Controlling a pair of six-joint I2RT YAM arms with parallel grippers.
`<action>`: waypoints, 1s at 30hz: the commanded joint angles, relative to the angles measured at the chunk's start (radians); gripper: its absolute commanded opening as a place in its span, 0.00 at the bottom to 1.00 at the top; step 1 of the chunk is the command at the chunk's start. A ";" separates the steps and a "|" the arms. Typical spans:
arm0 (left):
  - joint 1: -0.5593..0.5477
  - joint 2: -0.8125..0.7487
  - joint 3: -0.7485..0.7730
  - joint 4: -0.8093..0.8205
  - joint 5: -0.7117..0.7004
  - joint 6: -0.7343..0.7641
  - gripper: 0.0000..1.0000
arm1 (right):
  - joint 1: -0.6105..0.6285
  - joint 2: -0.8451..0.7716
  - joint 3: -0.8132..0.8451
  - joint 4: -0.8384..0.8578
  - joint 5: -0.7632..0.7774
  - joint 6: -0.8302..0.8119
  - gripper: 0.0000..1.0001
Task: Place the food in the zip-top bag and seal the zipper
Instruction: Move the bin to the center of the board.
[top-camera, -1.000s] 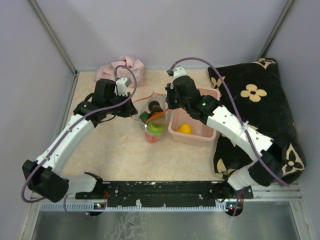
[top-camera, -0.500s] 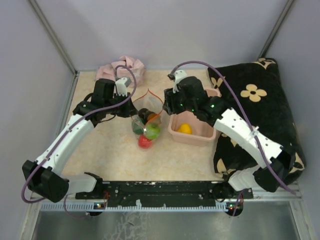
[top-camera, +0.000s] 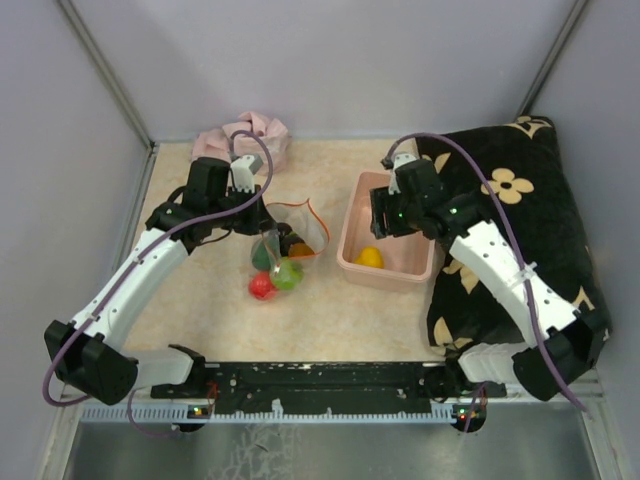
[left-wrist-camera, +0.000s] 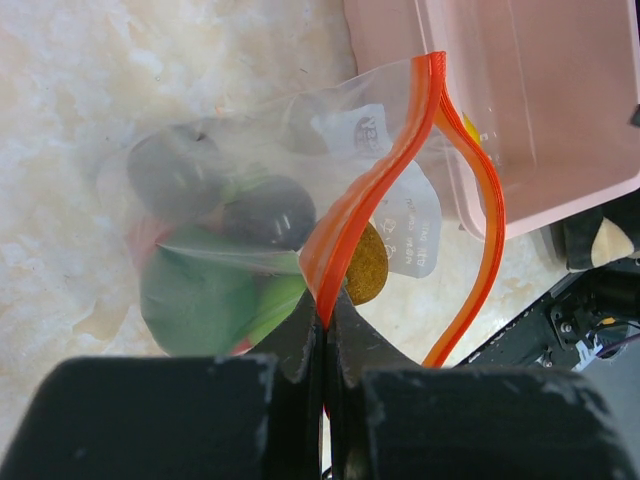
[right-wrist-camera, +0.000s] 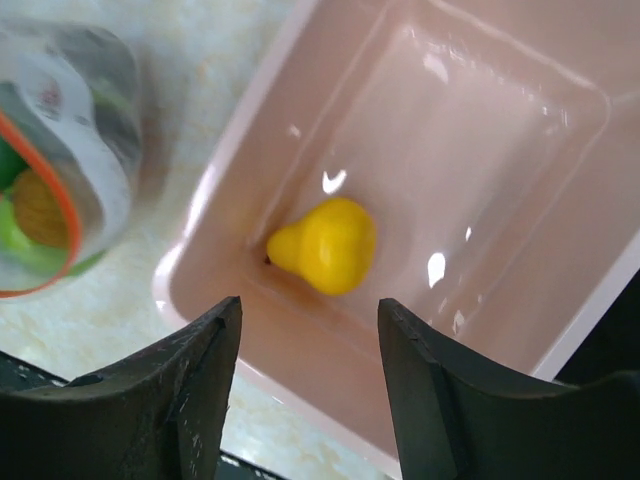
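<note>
The clear zip-top bag (top-camera: 278, 258) hangs low over the table, and my left gripper (top-camera: 260, 218) is shut on its red-orange zipper (left-wrist-camera: 385, 185). The bag's mouth gapes open. Inside it lies food: a red apple (top-camera: 262, 287), a green apple (left-wrist-camera: 195, 300), a dark purple ball (left-wrist-camera: 270, 212) and a brown piece (left-wrist-camera: 366, 265). One yellow pear-shaped piece (right-wrist-camera: 325, 245) lies in the pink tub (right-wrist-camera: 490, 150). My right gripper (right-wrist-camera: 310, 330) hovers open high above the tub, holding nothing.
A pink cloth (top-camera: 243, 137) is bunched at the back left. A black cushion with cream flowers (top-camera: 520, 230) fills the right side, touching the pink tub (top-camera: 420, 272). Grey walls close in the back and both sides.
My right gripper has opened, left the bag's mouth and swung right over the pink tub. The bag has sagged down and left with the fruit settling in it. The left grip is unchanged.
</note>
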 joint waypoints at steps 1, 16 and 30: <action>0.006 -0.011 0.028 0.022 0.014 0.006 0.00 | -0.024 0.063 -0.022 -0.082 0.037 -0.013 0.58; 0.006 -0.020 -0.015 0.067 -0.041 0.027 0.00 | -0.112 0.309 -0.108 -0.095 -0.009 -0.057 0.63; 0.005 -0.019 0.014 0.181 -0.168 0.106 0.00 | -0.116 0.647 0.021 -0.007 -0.052 0.046 0.68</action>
